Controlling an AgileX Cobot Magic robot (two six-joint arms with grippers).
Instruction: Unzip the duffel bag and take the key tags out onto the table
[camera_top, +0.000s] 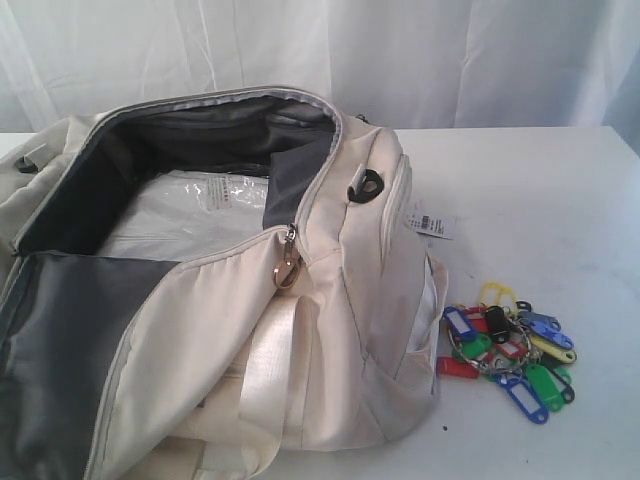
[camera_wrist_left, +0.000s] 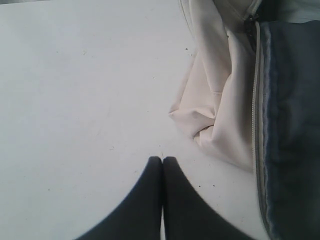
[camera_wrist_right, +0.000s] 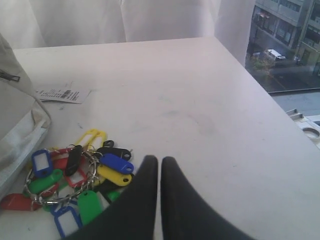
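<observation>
The cream duffel bag (camera_top: 340, 300) lies unzipped on the white table (camera_top: 540, 200), its dark grey lining showing and a metal zipper pull (camera_top: 288, 262) hanging at the opening. The key tags (camera_top: 508, 350) lie in a bunch on the table just right of the bag. My right gripper (camera_wrist_right: 160, 160) is shut and empty, beside the key tags (camera_wrist_right: 80, 175) without holding them. My left gripper (camera_wrist_left: 162, 159) is shut and empty over bare table, near a corner of the bag (camera_wrist_left: 220, 100). Neither gripper shows in the exterior view.
A clear plastic sheet (camera_top: 190, 215) lies inside the bag. A white barcode label (camera_top: 430, 224) hangs off the bag's right end and rests on the table (camera_wrist_right: 62, 94). A white curtain (camera_top: 400, 50) hangs behind. The table's edge (camera_wrist_right: 260, 95) runs along a window.
</observation>
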